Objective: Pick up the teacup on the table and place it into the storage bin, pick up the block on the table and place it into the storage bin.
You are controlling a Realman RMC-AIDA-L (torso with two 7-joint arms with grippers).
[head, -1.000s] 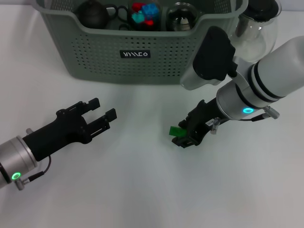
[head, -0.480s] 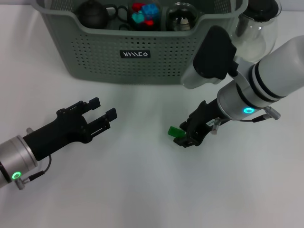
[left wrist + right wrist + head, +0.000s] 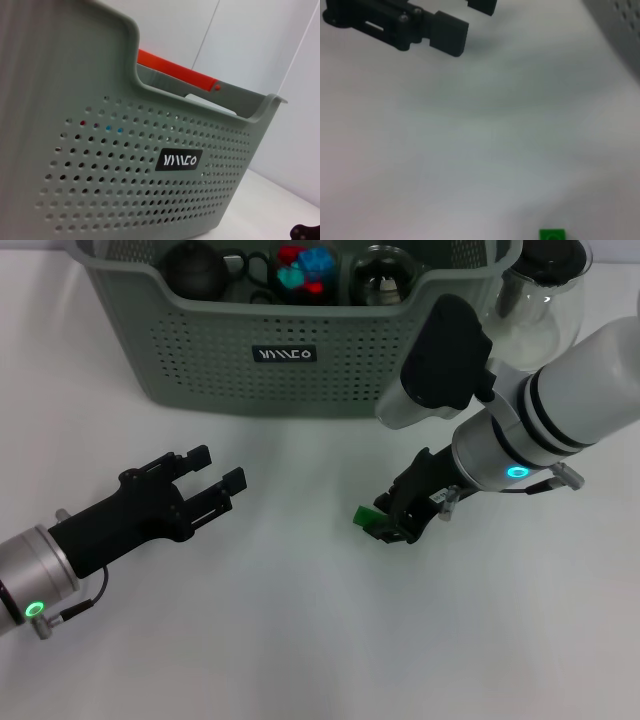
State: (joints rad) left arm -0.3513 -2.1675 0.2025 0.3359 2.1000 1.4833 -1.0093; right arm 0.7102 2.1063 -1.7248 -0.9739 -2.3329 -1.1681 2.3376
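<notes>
The right gripper (image 3: 385,522) is closing its jaws on a small green block (image 3: 364,515), low over the white bench (image 3: 320,640) in front of the bin (image 3: 290,360). The left gripper (image 3: 218,480) hovers with jaws apart and empty, nearer the bench's left side. A dark teacup (image 3: 197,270) sits in the bin.

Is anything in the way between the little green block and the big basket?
Nothing visible on the table between them. The green block sits at the right gripper. Only the storage bin's near wall has to be cleared.
</notes>
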